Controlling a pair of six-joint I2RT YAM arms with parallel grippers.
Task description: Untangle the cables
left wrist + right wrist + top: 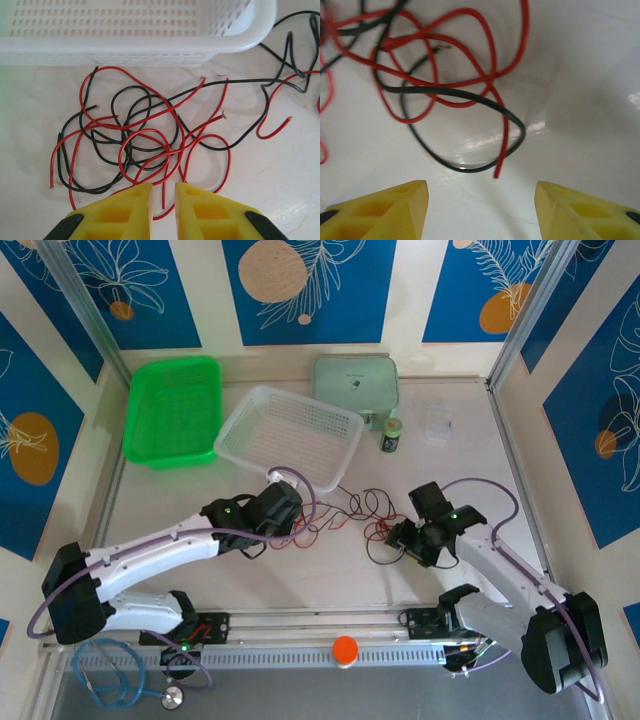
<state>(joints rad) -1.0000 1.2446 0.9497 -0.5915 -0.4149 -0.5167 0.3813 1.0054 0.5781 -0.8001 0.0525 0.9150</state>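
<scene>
Our left claw (163, 210) has its two yellow fingers close together, with just a thin gap. A bit of the red cable (145, 131) runs up through that gap, the same way the claw points. We do not see it pinched.

Right ahead of the tips sits the big messy pile. There the red cable loops over and under the black cable (240, 80). Past the pile, farther ahead, is the wall of the white basket (150, 47). Off to the claw's right, both cables stretch away across the table (280, 170).

Our right claw (480, 212) is spread wide and holds nothing. Just ahead of it, in line with the gap, a black loop and a loose red end lie flat.

We think the left claw is nearer to the knot, so it should hold the pile. The right claw has to move forward a little to reach the loose red end.
</scene>
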